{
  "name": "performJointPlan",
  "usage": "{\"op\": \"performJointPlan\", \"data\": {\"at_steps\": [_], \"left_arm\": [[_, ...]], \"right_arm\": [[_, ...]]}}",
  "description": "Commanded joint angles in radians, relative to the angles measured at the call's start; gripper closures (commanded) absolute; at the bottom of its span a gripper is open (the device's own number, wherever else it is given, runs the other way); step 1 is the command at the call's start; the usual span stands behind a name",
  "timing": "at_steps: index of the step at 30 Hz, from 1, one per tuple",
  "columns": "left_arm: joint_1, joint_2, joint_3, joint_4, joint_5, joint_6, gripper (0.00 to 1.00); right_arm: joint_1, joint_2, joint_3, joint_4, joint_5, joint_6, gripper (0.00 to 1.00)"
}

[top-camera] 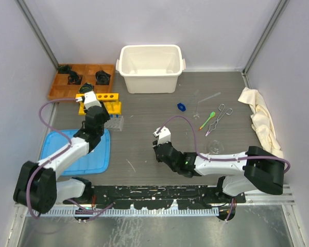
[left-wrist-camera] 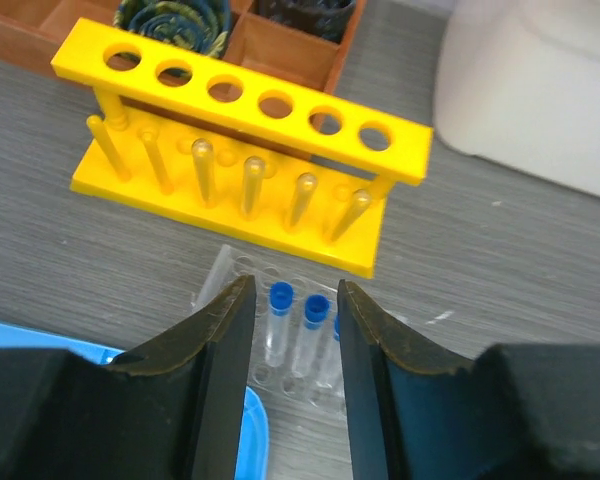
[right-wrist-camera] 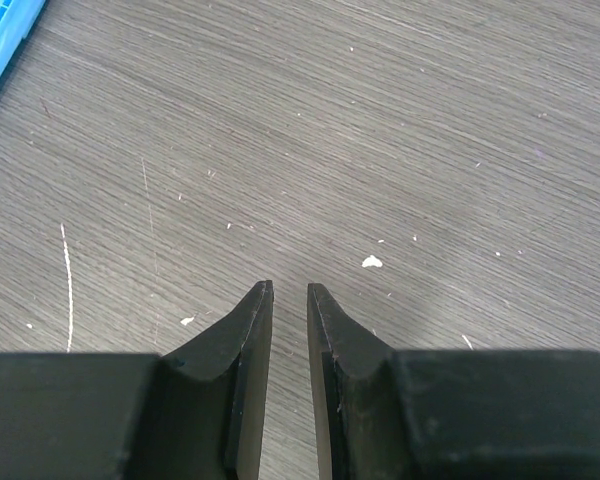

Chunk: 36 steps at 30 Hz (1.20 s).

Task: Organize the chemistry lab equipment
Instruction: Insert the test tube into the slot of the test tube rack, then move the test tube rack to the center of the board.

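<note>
Tubes (left-wrist-camera: 278, 330) with blue caps are standing in a clear rack beyond my spread left gripper (left-wrist-camera: 292, 300) fingers, yellow rack (left-wrist-camera: 245, 100) sitting unfilled. Right gripper (right-wrist-camera: 289, 292), nearly closed and empty, is moving while forceps (top-camera: 219, 119) and spoon (top-camera: 207, 119) are waiting.

White bin (top-camera: 151, 67) at the back — orange tray (top-camera: 80, 80) left, cloth (top-camera: 260, 118) right, blue mat (top-camera: 80, 152) near.

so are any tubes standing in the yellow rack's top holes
No, all six holes of the yellow rack look empty; the blue-capped tubes sit in front of it.
</note>
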Motion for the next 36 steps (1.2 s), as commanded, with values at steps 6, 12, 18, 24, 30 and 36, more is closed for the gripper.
{"op": "performJointPlan", "data": {"at_steps": [6, 12, 18, 24, 30, 36], "left_arm": [[-0.012, -0.311, -0.011, -0.374, 0.244, -0.262, 0.62], [-0.014, -0.449, -0.031, -0.522, 0.369, -0.29, 0.83], [-0.015, -0.477, -0.018, -0.631, 0.418, -0.256, 0.92], [-0.018, -0.292, -0.008, -0.484, 0.515, -0.231, 0.87], [-0.02, -0.01, 0.173, -0.421, 0.508, -0.204, 0.85], [-0.024, 0.214, 0.414, -0.376, 0.538, -0.219, 0.84]], "right_arm": [[-0.229, 0.135, 0.337, -0.096, -0.196, -0.016, 0.76], [-0.332, 0.49, 0.795, -0.302, -0.399, -0.077, 0.99], [-0.367, 0.744, 1.131, -0.442, -0.425, -0.106, 0.99], [-0.421, 0.637, 0.966, -0.359, -0.386, -0.043, 0.99], [-0.467, 0.429, 0.688, -0.288, -0.324, -0.012, 0.99], [-0.468, 0.269, 0.519, -0.277, -0.293, 0.004, 0.98]]}}
